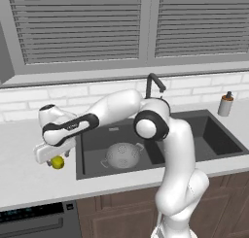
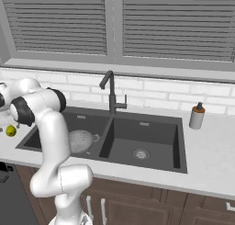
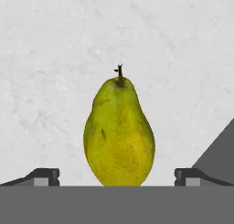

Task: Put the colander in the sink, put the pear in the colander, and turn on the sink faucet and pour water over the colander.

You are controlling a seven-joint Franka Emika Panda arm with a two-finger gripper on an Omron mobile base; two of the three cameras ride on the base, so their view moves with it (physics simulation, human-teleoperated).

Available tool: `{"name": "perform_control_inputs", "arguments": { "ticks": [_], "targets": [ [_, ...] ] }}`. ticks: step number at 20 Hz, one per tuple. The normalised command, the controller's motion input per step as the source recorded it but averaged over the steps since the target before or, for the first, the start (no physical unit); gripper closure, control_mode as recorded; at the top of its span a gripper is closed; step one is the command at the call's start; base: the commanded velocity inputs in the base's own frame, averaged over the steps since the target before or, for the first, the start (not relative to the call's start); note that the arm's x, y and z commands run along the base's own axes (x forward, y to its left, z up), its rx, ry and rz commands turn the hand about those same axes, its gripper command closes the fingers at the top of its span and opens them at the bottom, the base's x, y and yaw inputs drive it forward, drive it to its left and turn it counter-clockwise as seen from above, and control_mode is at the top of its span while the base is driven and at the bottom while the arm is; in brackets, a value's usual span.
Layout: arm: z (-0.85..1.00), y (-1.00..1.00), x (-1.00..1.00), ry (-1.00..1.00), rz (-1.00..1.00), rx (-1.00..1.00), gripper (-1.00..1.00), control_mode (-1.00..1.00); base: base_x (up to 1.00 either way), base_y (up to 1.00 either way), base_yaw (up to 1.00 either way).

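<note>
The yellow-green pear (image 1: 58,162) (image 2: 11,131) (image 3: 119,134) lies on the white counter just left of the sink, stem pointing away from the hand. My gripper (image 1: 57,157) (image 3: 117,177) hangs right over it, open, with one dark fingertip (image 3: 46,175) on each side and a gap between each tip and the fruit. The silver colander (image 1: 122,155) (image 2: 81,141) sits upright in the left basin of the dark sink (image 1: 220,135) (image 2: 137,139). The gooseneck faucet (image 1: 153,84) (image 2: 110,93) stands behind the divider, with no stream showing.
A small bottle with an orange top (image 1: 225,104) (image 2: 197,116) stands on the counter right of the sink. A white tile backsplash and shuttered windows rise behind. A dark appliance front (image 1: 34,221) sits below the counter at the left.
</note>
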Motion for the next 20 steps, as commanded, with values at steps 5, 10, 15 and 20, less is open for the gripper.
{"name": "perform_control_inputs", "arguments": {
  "ticks": [5,10,15,20],
  "targets": [
    [-0.09,0.08,0.03,-0.03,0.0,0.0,-1.0,-1.0,0.0,0.0,0.0],
    [-0.24,0.11,0.12,-0.02,0.0,0.0,-1.0,-1.0,0.0,0.0,0.0],
    [-0.25,0.02,0.01,-0.01,0.0,0.0,-1.0,-1.0,0.0,0.0,0.0],
    [0.0,0.0,0.0,0.0,0.0,0.0,1.0,-1.0,0.0,0.0,0.0]
  ]
}}
